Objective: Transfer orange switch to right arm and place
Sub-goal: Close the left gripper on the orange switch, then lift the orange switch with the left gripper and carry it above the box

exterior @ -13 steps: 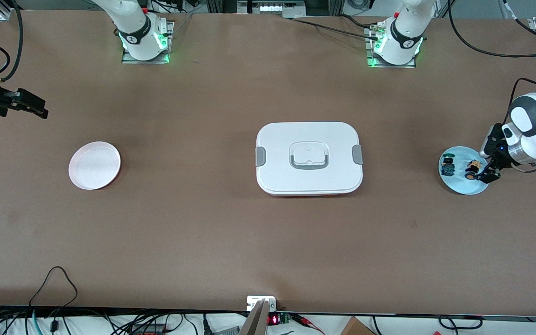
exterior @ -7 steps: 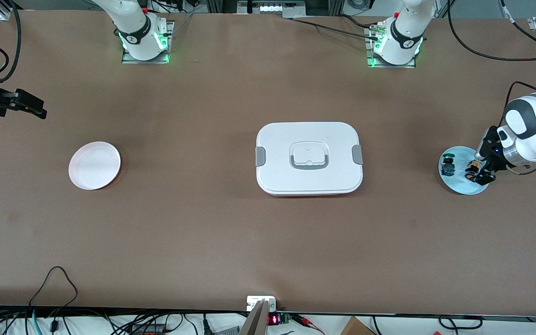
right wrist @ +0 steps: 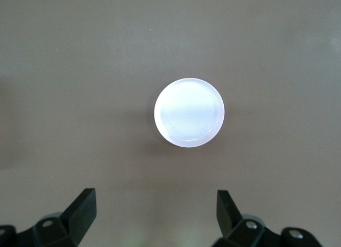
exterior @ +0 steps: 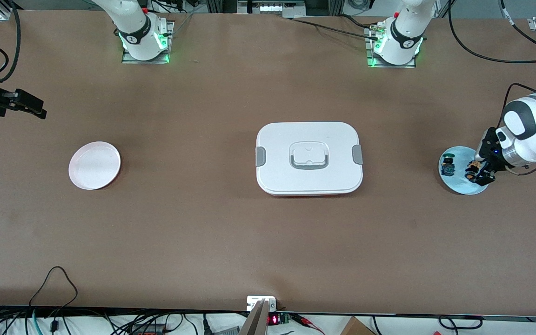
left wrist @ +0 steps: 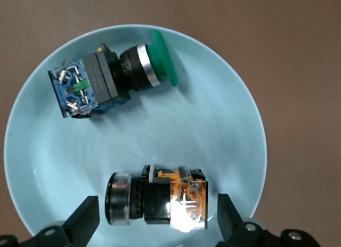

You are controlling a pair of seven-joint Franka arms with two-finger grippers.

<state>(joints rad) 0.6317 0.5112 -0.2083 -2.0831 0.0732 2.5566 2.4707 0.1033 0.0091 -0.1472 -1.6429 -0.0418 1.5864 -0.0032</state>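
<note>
Brown tabletop is spanned by two arms. Near the left arm's end, a blue plate (left wrist: 234, 87) carries the orange switch (left wrist: 157, 200), lying on its side, and a green switch (left wrist: 109, 79). The left gripper (left wrist: 158, 220) is lowered with jaws spread either side of the orange switch, not yet clamped, apparently for pickup. The right gripper (right wrist: 157, 215), jaws released, waits above a white plate (exterior: 94, 165), likely the drop spot.

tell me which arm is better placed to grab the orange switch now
Left. The left gripper is low over the blue plate with open fingers either side of the orange switch. The right gripper waits open at the right arm's end of the table, above the white plate.
</note>
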